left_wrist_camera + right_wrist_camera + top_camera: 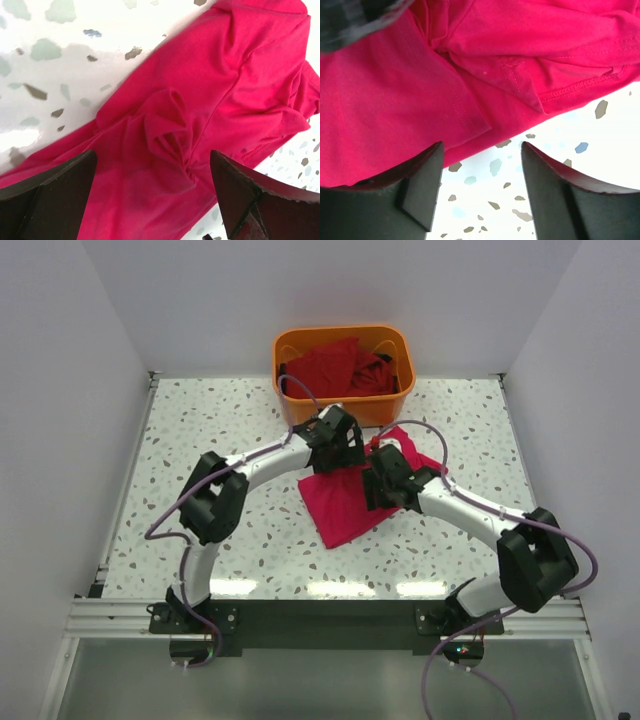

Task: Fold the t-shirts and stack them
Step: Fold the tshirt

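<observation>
A bright pinkish-crimson t-shirt (340,512) lies crumpled on the speckled table (200,430), in front of the basket. My left gripper (340,455) hovers over its far edge. In the left wrist view the left gripper (152,185) is wide open, and the t-shirt (225,75) shows a bunched fold between the fingers (50,195). My right gripper (378,490) is over the shirt's right part. In the right wrist view the right gripper (481,155) is open at the hem of the t-shirt (385,100), with bare table between its fingers (560,190). Darker red t-shirts (335,365) lie in the basket.
The orange plastic basket (392,405) stands at the back middle of the table, just behind the left gripper. White walls close the table in on the left, right and back. Both arms arch inward over the middle of the table.
</observation>
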